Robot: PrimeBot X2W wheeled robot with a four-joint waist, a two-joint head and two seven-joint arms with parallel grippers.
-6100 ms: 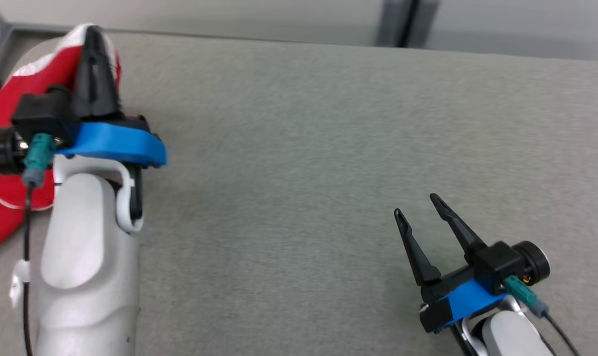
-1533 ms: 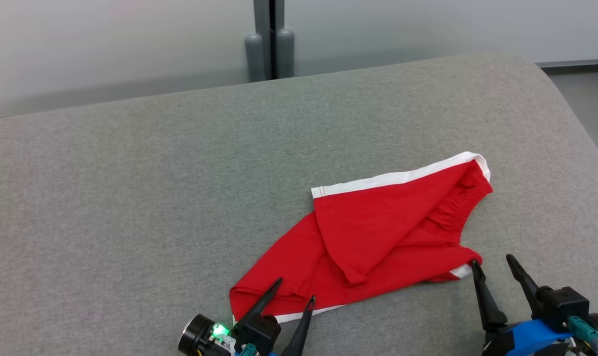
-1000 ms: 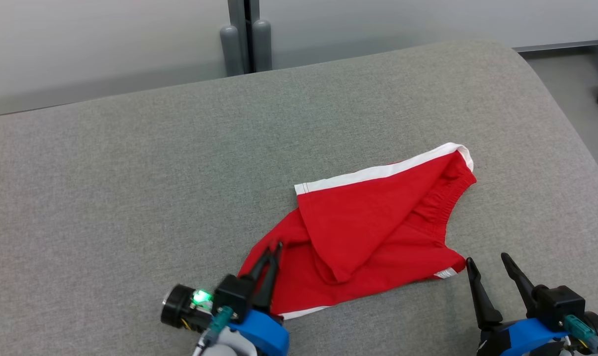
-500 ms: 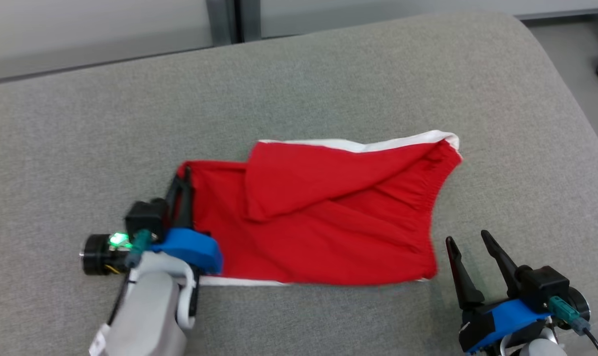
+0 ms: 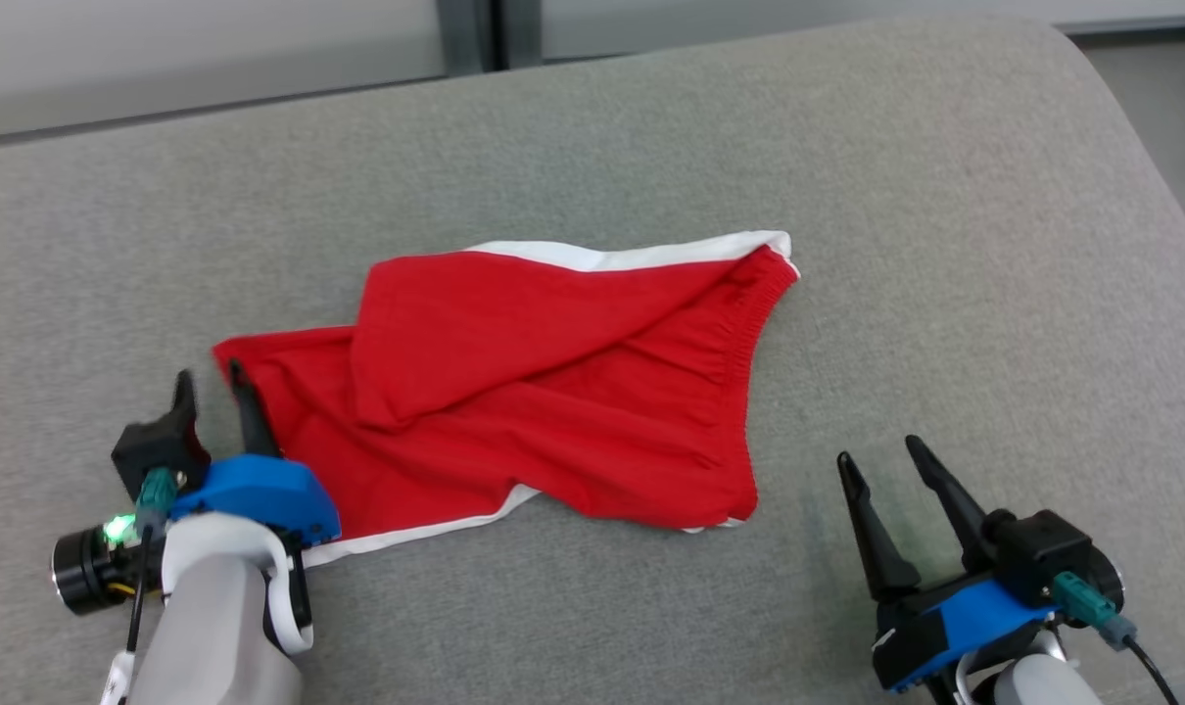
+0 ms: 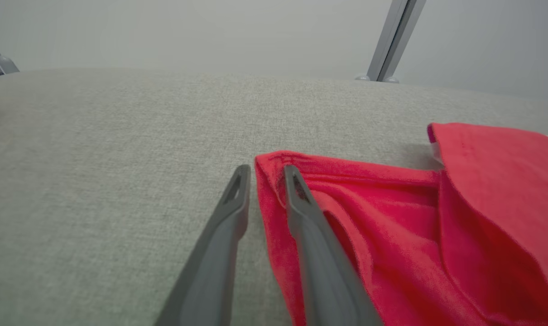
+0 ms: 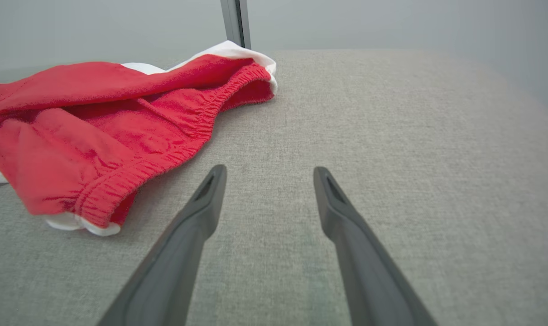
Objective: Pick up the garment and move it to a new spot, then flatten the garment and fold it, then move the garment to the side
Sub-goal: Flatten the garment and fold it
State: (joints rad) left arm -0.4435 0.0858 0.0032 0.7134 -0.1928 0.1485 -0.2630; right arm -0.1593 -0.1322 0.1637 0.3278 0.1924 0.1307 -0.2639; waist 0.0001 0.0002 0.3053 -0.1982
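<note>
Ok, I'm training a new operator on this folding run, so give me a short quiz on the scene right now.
1. True or false: the right gripper is shut on the red shorts.
2. Which gripper has a finger lying over a corner of the shorts? A) left B) right
3. Fill in: the shorts' trim is ___.
Key: 1 false, it stands open over the bare grey fabric surface, apart from the shorts. 2 A, the left gripper. 3 white.
</note>
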